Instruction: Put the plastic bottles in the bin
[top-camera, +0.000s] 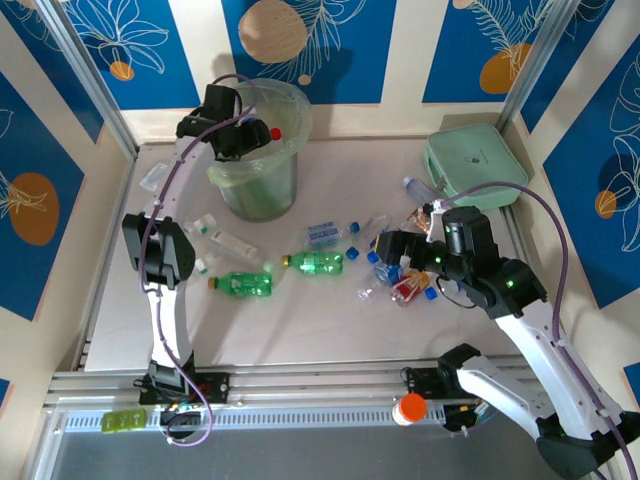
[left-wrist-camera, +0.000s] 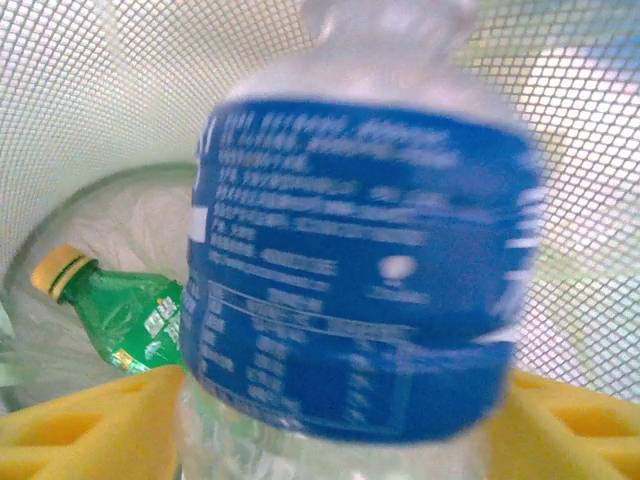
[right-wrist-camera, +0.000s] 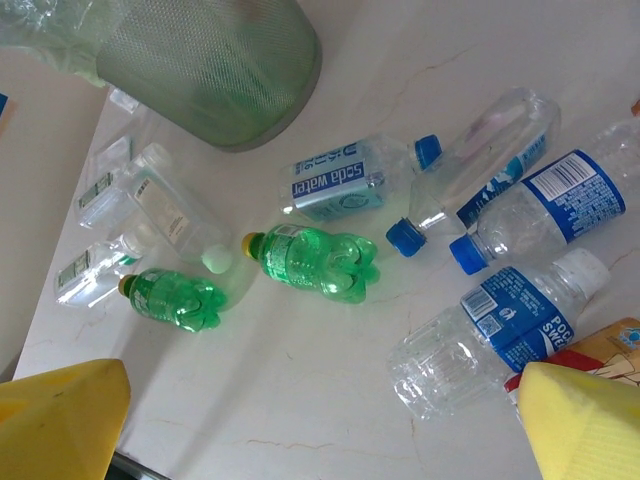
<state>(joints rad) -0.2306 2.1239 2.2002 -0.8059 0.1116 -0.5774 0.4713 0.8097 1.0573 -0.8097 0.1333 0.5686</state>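
My left gripper (top-camera: 250, 135) hangs over the mouth of the pale-green bin (top-camera: 290, 100). A clear bottle with a blue label (left-wrist-camera: 360, 260) shows blurred between its yellow fingers (left-wrist-camera: 80, 425), which stand apart on either side, while everything around it is sharp. A green bottle (left-wrist-camera: 125, 315) lies on the bin's bottom. My right gripper (top-camera: 390, 248) hovers open over the table with nothing between its fingers (right-wrist-camera: 60, 420). Two green bottles (right-wrist-camera: 175, 298) (right-wrist-camera: 320, 263), a soda-water bottle (right-wrist-camera: 335, 185) and several blue-capped clear bottles (right-wrist-camera: 500, 330) lie on the table.
A flat mint-green case (top-camera: 475, 168) sits at the back right. Clear square bottles (right-wrist-camera: 150, 200) lie left of the green bottles. A red-labelled item (top-camera: 410, 290) sits in the right-hand cluster. An orange-capped object (top-camera: 410, 408) rests on the front rail.
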